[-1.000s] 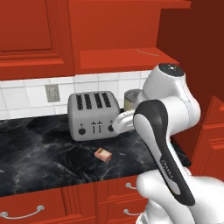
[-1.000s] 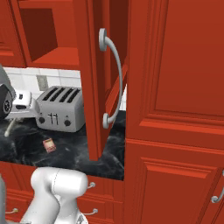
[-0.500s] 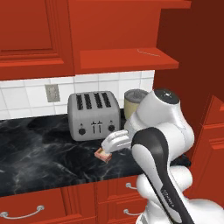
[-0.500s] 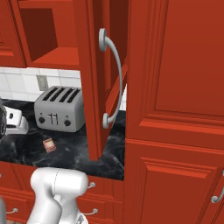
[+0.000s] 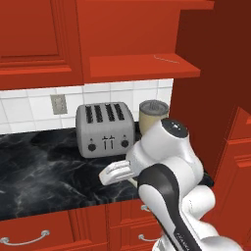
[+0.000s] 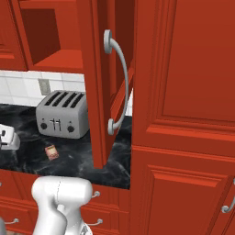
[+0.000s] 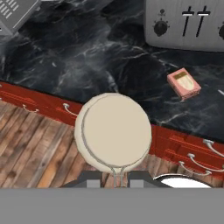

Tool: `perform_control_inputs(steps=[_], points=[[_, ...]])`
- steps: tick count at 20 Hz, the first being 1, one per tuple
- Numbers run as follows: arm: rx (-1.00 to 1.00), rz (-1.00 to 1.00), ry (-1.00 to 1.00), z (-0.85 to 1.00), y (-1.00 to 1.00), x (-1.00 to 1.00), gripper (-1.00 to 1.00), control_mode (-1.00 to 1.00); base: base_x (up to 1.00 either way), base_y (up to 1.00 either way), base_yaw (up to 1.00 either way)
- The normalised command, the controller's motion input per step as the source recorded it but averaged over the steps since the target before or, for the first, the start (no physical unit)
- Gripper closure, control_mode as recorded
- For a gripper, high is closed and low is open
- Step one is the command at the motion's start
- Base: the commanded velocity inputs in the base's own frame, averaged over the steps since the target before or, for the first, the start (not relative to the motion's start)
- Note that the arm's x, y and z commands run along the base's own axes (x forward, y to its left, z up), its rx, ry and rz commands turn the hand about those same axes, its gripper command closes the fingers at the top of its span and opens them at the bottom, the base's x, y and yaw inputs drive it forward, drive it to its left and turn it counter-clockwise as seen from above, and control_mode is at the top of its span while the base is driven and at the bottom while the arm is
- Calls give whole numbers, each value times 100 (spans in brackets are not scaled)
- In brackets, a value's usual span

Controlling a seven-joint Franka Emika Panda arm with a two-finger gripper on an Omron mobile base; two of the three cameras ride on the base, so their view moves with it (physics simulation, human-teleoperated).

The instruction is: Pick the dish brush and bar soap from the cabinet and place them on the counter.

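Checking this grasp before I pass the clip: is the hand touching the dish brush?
Touching. In the hand view the hand has both fingertips closed on the thin handle of the dish brush, whose round head sits right above them with no gap.

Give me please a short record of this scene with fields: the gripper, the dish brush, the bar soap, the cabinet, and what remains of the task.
gripper: shut on the dish brush's thin handle
dish brush: held in the gripper, round beige head out past the counter's front edge, above the wooden floor
bar soap: flat on the counter, in front of the toaster
cabinet: door open
remaining: set the dish brush down on the counter
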Motion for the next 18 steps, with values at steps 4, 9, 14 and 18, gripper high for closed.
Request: perform_control_inputs(steps=[4,9,14,18], points=[[0,-4,-1,-6,18,9,100,-100,0,0,0],[-1,-7,-2,-19,11,23,100,-100,0,0,0],[-1,-3,-8,-28,9,26,100,-100,0,0,0],[0,-1,-8,-23,5,30,100,-100,0,0,0]])
